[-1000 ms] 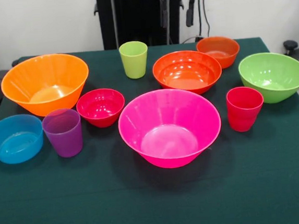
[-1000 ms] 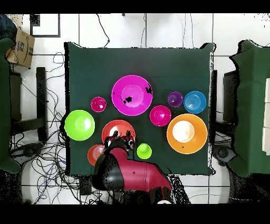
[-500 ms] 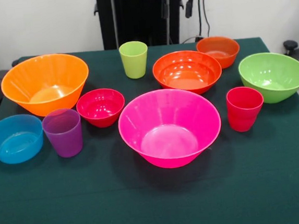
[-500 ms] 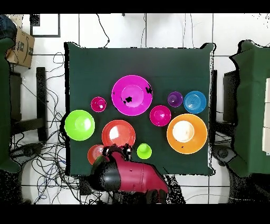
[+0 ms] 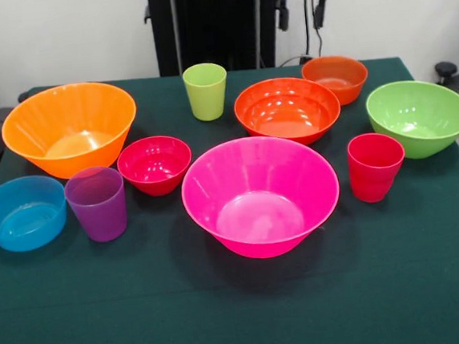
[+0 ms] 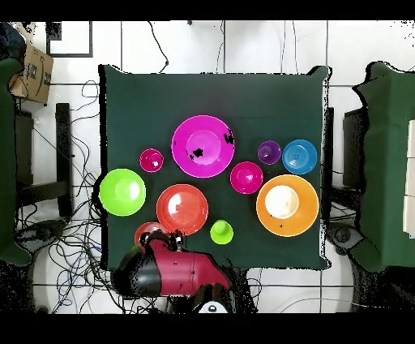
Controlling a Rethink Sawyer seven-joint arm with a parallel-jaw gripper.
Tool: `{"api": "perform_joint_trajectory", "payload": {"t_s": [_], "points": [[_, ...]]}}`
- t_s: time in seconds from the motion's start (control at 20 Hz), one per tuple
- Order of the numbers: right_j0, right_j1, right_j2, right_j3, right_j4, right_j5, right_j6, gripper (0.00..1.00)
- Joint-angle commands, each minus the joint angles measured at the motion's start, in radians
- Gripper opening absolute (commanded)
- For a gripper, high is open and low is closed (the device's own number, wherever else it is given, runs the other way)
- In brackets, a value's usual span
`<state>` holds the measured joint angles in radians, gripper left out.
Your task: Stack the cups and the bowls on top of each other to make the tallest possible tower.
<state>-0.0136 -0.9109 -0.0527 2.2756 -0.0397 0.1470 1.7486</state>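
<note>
So nothing is stacked yet. The gripper (image 5: 301, 9) hangs at twelve o'clock, open and empty. Next, fetch the orange-red bowl (image 5: 287, 109) for the pink bowl (image 5: 260, 195).

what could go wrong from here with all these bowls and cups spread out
Nothing is stacked yet. The purple cup stands close between the blue bowl and the small red bowl, so reaching for any of them could knock a neighbour. The glossy pink bowl may slide under a push. The gripper hangs over the small orange bowl, so a careless descent might clip its rim.
</note>
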Motion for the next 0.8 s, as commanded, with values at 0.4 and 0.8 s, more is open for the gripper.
{"api": "perform_joint_trajectory", "payload": {"t_s": [0.4, 0.8], "points": [[0.035, 0.283, 0.010, 0.021, -0.023, -0.224, 0.287, 1.00], [0.041, 0.375, -0.008, -0.004, -0.059, -0.229, 0.276, 1.00]]}}
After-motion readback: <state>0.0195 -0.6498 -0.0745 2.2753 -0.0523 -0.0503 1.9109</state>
